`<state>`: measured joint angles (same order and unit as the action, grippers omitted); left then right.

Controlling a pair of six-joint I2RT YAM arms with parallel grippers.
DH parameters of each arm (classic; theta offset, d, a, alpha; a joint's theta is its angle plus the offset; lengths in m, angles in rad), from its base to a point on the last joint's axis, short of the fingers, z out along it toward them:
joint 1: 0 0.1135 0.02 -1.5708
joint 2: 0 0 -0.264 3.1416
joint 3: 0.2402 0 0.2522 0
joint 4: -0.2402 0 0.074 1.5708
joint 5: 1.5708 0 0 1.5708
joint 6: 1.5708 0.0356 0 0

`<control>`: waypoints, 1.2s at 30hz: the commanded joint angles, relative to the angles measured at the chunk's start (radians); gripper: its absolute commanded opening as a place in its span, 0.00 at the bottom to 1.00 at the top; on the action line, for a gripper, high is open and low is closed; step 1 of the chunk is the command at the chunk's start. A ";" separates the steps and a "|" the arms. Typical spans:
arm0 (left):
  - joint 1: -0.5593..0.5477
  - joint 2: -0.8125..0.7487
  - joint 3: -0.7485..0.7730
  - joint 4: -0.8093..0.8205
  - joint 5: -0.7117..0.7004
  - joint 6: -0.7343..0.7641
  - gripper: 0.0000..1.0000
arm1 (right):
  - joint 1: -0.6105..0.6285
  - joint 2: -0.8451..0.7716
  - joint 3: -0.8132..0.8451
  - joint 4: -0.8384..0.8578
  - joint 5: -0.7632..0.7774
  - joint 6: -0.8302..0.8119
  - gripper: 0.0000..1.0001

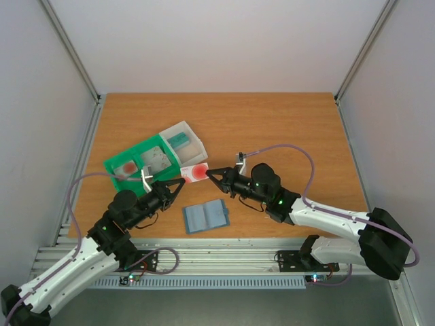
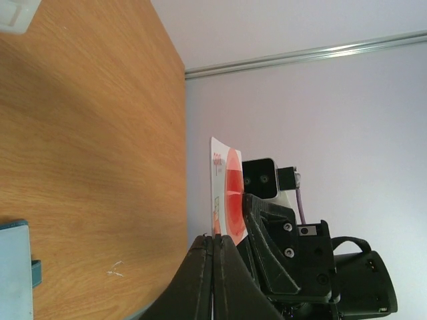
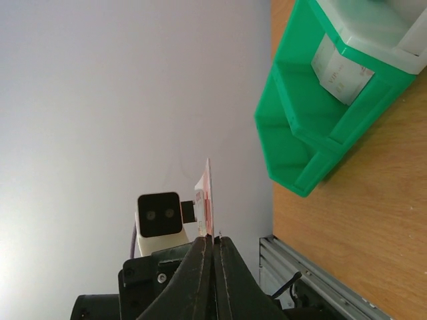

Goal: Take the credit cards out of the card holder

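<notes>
One credit card (image 1: 196,172), whitish with a red round mark, is held in the air between both grippers, above the table just right of the tray. My left gripper (image 1: 183,182) is shut on its left edge; the card (image 2: 227,190) stands edge-on above the closed tips. My right gripper (image 1: 209,172) is shut on its right edge; there too the card (image 3: 206,197) rises thin from the closed tips. The card holder (image 1: 205,216), a slate-blue wallet, lies open on the table below the grippers, and its corner shows in the left wrist view (image 2: 13,270).
A green-and-clear compartment tray (image 1: 113,165) lies to the left of the grippers. It holds a card with a red mark (image 1: 128,167), a whitish card (image 1: 158,159) and a teal card (image 1: 179,140). The tray's green wall (image 3: 313,133) is near my left gripper. Metal rails run along the table's near edge.
</notes>
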<state>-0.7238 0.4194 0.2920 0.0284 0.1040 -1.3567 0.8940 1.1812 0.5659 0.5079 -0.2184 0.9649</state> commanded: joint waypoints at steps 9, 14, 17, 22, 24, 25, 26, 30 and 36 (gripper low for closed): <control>-0.003 -0.097 0.067 -0.219 -0.099 0.119 0.00 | 0.002 -0.024 -0.051 0.011 -0.020 -0.014 0.38; 0.005 -0.149 0.132 -0.399 -0.196 0.217 0.00 | 0.002 -0.066 -0.050 -0.061 -0.012 -0.067 0.57; 0.018 -0.154 0.176 -0.504 -0.256 0.274 0.00 | 0.002 -0.098 -0.034 -0.128 -0.014 -0.116 0.75; 0.049 -0.128 0.265 -0.638 -0.334 0.380 0.00 | 0.002 -0.175 -0.002 -0.262 -0.018 -0.203 0.98; 0.062 -0.123 0.297 -0.666 -0.356 0.420 0.00 | 0.002 -0.211 0.004 -0.319 -0.002 -0.227 0.98; 0.070 -0.115 0.310 -0.680 -0.366 0.435 0.00 | 0.002 -0.228 0.005 -0.339 0.006 -0.237 0.99; 0.085 -0.108 0.329 -0.695 -0.375 0.456 0.00 | 0.002 -0.241 0.005 -0.362 0.011 -0.246 0.99; 0.140 -0.036 0.392 -0.747 -0.351 0.520 0.00 | 0.002 -0.274 0.002 -0.405 0.008 -0.260 0.99; 0.220 0.065 0.478 -0.795 -0.307 0.589 0.00 | 0.003 -0.310 -0.008 -0.449 0.003 -0.274 0.98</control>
<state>-0.5472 0.4332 0.7021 -0.7197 -0.2142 -0.8520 0.8936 0.9043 0.5396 0.1108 -0.2283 0.7296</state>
